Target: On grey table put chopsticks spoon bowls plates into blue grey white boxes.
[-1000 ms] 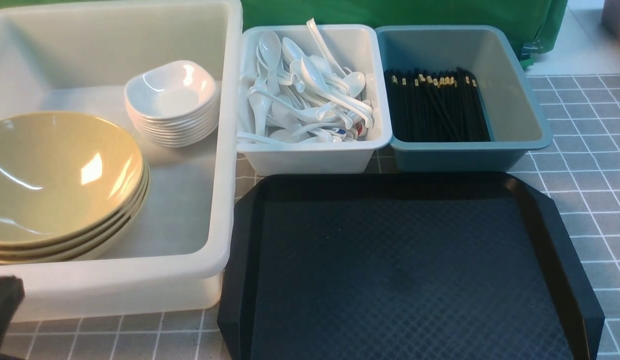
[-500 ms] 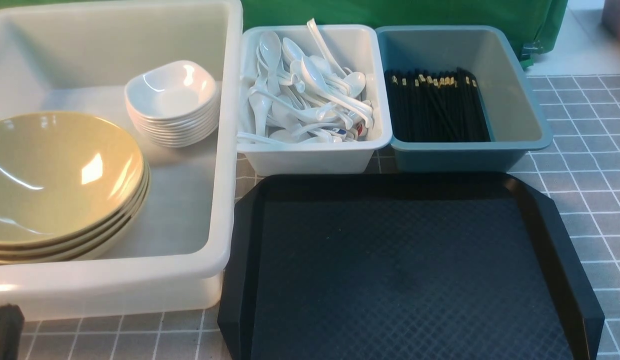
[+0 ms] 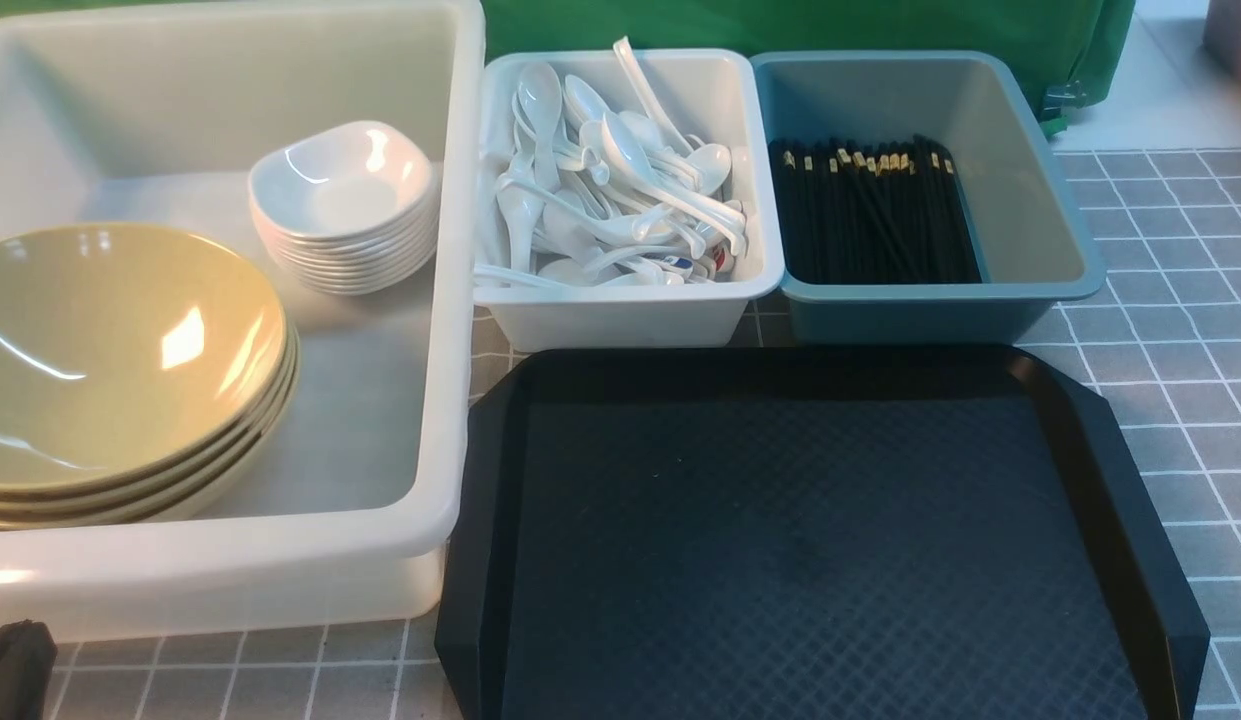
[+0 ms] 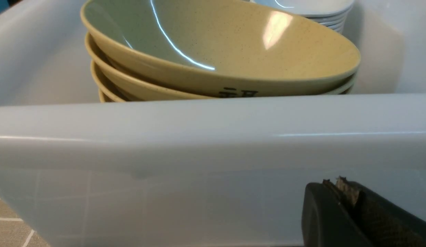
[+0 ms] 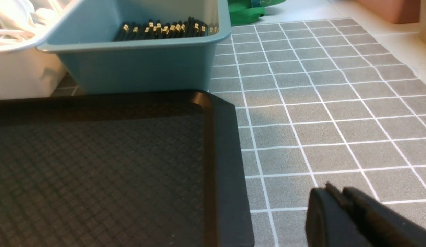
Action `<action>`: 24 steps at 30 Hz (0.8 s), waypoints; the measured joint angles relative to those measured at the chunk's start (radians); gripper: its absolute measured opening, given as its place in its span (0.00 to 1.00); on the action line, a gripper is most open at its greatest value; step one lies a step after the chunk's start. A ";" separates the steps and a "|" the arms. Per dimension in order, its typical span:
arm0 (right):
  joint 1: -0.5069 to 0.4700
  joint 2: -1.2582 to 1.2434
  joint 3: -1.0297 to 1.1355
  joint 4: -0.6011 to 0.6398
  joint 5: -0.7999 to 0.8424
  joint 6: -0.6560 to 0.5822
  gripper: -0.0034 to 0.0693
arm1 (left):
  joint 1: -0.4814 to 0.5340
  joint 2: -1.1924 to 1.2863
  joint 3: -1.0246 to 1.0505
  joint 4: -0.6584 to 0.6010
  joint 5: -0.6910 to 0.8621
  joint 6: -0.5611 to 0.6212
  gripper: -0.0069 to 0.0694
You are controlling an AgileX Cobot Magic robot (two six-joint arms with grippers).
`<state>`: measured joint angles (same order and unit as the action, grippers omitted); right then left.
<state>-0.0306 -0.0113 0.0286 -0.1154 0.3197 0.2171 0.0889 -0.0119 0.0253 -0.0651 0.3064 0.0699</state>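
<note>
Front view: translucent tub holds stacked bowls and plates; white bin holds spoons; blue-grey bin holds chopsticks. The wrist views show the jaws: left gripper pressed together outside the tub; right gripper nearly together, holding nothing, above the grey table beside the black tray.

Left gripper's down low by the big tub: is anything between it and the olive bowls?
Yes. The translucent tub's near wall stands between the left gripper and the stacked bowls; the fingers sit outside it, below its rim.
</note>
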 joint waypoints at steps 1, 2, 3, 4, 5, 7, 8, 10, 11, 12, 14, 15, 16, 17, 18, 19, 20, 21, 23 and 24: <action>0.000 0.000 0.000 0.000 0.000 0.000 0.16 | 0.000 0.000 0.000 0.000 0.000 0.000 0.08; 0.000 0.000 0.000 0.000 0.000 0.000 0.16 | 0.000 0.000 0.000 0.000 0.000 0.000 0.08; 0.000 0.000 0.000 0.000 0.000 0.000 0.16 | 0.000 0.000 0.000 0.000 0.000 0.002 0.08; 0.000 0.000 0.000 0.000 0.000 0.000 0.17 | 0.000 0.000 0.000 0.000 0.000 0.002 0.08; 0.000 0.000 0.000 0.000 0.000 0.000 0.17 | 0.000 0.000 0.000 0.000 0.000 0.003 0.08; 0.000 0.000 0.000 0.000 0.000 0.000 0.18 | 0.000 0.000 0.000 0.000 0.000 0.003 0.08; 0.000 0.000 0.000 0.000 0.000 0.000 0.18 | 0.000 0.000 0.000 0.000 0.000 0.003 0.08; 0.000 0.000 0.000 0.000 0.000 0.000 0.18 | 0.000 0.000 0.000 0.000 0.000 0.003 0.08; 0.000 0.000 0.000 0.000 0.000 0.000 0.18 | 0.000 0.000 0.000 0.000 0.000 0.003 0.08; 0.000 0.000 0.000 0.000 0.000 0.000 0.18 | 0.000 0.000 0.000 0.000 0.000 0.003 0.08; 0.000 0.000 0.000 0.000 0.000 0.000 0.18 | 0.000 -0.001 0.000 0.000 0.000 0.003 0.08; 0.000 0.000 0.000 0.000 0.000 0.000 0.18 | 0.000 -0.001 0.000 0.000 0.000 0.003 0.08; 0.000 0.000 0.000 0.000 0.000 0.000 0.18 | 0.000 -0.001 0.000 0.000 0.000 0.003 0.08; 0.000 0.000 0.000 0.000 0.000 0.000 0.18 | 0.000 -0.001 0.000 0.000 0.000 0.003 0.08; 0.000 0.000 0.000 0.000 0.000 0.000 0.18 | 0.000 -0.001 0.000 0.000 0.000 0.003 0.08; 0.000 0.000 0.000 0.000 0.000 0.000 0.18 | 0.000 -0.001 0.000 0.000 0.000 0.003 0.08; 0.000 0.000 0.000 0.000 0.000 0.000 0.18 | 0.000 -0.001 0.000 0.000 0.000 0.003 0.08; 0.000 0.000 0.000 0.000 0.000 0.000 0.19 | 0.000 -0.001 0.000 0.000 0.000 0.003 0.08; 0.000 0.000 0.000 0.000 0.000 0.000 0.19 | 0.000 -0.001 0.000 0.000 0.000 0.003 0.08; 0.000 0.000 0.000 0.000 0.000 0.000 0.19 | 0.000 -0.001 0.000 0.000 0.000 0.003 0.08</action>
<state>-0.0306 -0.0113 0.0286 -0.1154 0.3197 0.2171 0.0889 -0.0131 0.0253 -0.0651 0.3064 0.0729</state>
